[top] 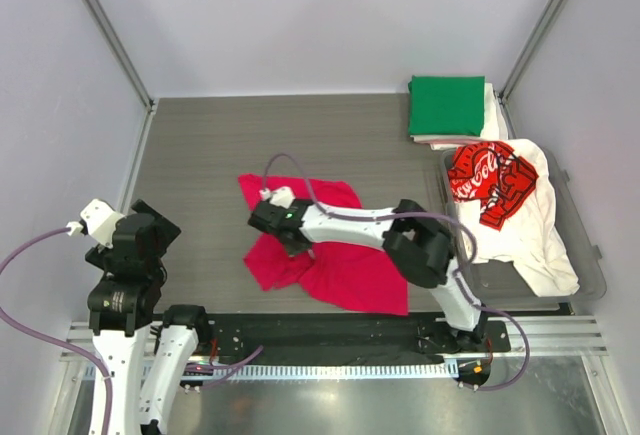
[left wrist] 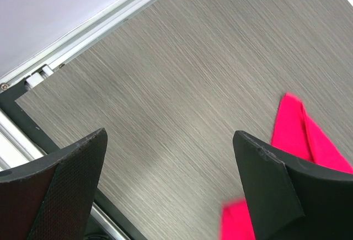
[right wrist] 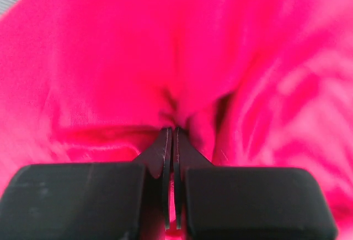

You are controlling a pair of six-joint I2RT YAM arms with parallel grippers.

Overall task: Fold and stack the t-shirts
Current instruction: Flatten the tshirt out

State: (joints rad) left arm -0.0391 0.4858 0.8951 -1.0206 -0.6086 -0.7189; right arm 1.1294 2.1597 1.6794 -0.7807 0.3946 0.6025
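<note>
Right gripper (right wrist: pixel 171 132): both fingers are pressed together with a fold of the magenta-red t-shirt (right wrist: pixel 110 58) pinched between their tips; the cloth fills the whole right wrist view. From above, this gripper (top: pixel 297 245) sits low over the left half of that shirt (top: pixel 345 270), which lies crumpled and unfolded on the grey table (top: pixel 210 155), in the middle towards the near edge, with the right arm reaching across it.

Left gripper (left wrist: pixel 170 140): fingers spread wide apart, nothing between them, only bare table beneath. A corner of the magenta-red shirt (left wrist: pixel 309 135) shows beside its right finger, not touching. From above, the left gripper (top: pixel 150 225) hangs at the table's near left, well apart from the shirt.

Green t-shirt (top: pixel 446 105): folded square, at the far right corner, lying on top of a pale folded one (top: pixel 489 105).

White t-shirt with red-black print (top: pixel 530 225): unfolded, draped in a clear bin (top: pixel 590 255) along the right side.
</note>
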